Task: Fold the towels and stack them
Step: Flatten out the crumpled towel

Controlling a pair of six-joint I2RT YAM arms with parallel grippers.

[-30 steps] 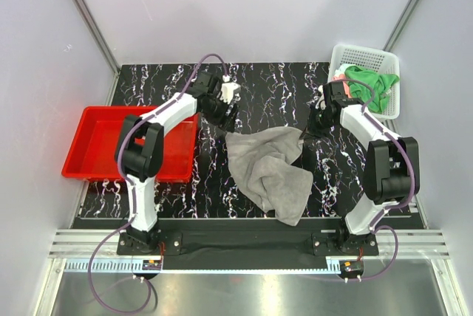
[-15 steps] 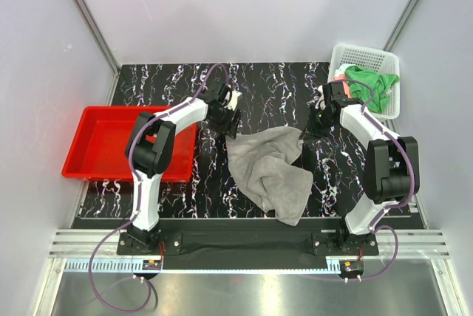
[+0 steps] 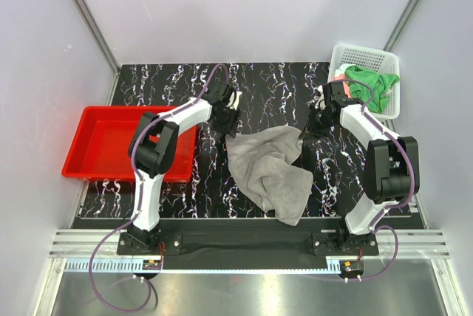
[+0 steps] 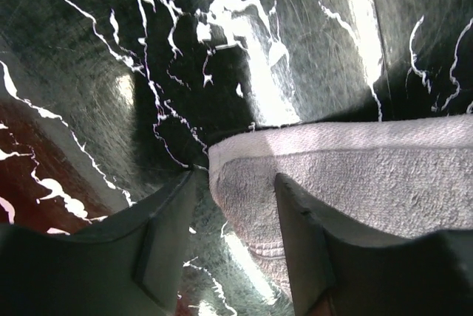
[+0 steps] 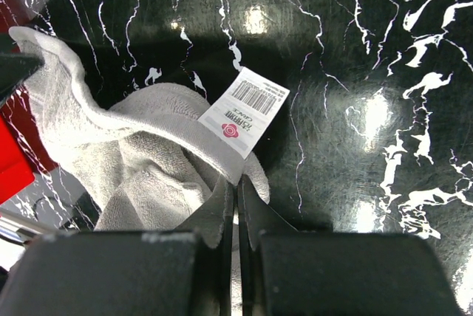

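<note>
Spreading the towel (image 3: 270,172) seems the step: overhead, it lies crumpled between both claws. Left wrist: left claw (image 4: 236,183) gapes astride its corner. Right wrist: right claw (image 5: 238,183) clenches the hem by the label (image 5: 244,113). Next, pinch left, pull apart.
</note>
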